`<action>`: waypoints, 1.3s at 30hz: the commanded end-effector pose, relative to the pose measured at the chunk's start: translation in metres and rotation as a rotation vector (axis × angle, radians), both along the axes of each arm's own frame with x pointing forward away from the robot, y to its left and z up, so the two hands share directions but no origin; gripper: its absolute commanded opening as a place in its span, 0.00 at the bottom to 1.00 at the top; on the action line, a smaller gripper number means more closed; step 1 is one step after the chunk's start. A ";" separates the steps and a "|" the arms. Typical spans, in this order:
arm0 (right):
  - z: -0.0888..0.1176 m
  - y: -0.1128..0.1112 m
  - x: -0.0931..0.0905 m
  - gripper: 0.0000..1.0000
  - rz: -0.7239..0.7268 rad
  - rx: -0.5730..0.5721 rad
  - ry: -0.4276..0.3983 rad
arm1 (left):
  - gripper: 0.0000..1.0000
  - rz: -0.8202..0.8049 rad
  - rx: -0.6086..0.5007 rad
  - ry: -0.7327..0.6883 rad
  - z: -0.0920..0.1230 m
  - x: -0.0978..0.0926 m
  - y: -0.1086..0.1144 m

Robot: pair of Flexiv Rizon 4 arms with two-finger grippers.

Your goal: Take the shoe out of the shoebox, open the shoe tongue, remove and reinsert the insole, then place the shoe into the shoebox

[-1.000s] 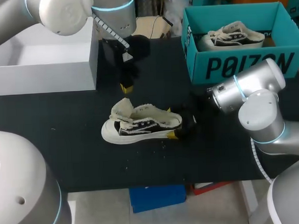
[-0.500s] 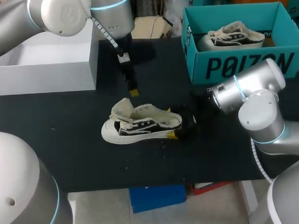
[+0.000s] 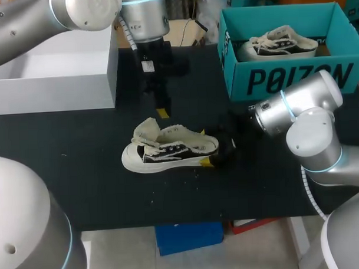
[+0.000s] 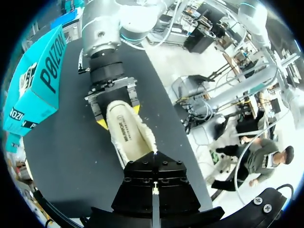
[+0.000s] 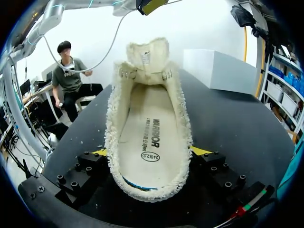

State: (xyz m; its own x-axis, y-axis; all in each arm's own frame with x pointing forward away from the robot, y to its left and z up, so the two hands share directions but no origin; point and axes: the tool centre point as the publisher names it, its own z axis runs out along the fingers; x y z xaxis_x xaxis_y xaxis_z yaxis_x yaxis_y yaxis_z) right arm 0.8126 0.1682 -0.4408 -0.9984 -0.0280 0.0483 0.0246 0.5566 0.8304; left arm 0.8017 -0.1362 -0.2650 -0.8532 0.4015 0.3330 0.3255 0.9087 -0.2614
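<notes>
Left gripper [image 3: 161, 111] shifted over, now at the sneaker's [image 3: 168, 151] 12 o'clock.
Its grip unreadable; right gripper [image 5: 150, 153] clamps the heel; sneaker unmoved.

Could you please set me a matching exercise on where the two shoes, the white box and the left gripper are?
Things:
1. loose shoe
2. second shoe
3. white box
4. left gripper

Places:
A. in the air near the loose shoe's tongue
B. inside the teal shoebox
C. at the left rear of the table
D. lying on the table, heel clamped by the right gripper

Pairs: 1-D, 2-B, 3-C, 4-A.
</notes>
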 end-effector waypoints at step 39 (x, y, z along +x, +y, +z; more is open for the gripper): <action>-0.005 0.001 0.000 0.00 -0.001 -0.002 0.001 | 0.00 0.225 0.192 -0.065 -0.045 -0.013 -0.030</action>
State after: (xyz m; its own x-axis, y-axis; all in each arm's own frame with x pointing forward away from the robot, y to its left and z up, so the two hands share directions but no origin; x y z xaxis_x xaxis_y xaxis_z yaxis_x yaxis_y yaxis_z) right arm 0.8125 0.1683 -0.4408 -0.9984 -0.0282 0.0483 0.0245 0.5566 0.8304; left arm 0.7940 -0.1643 -0.2995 -0.9317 0.1221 0.3421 0.1129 0.9925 -0.0468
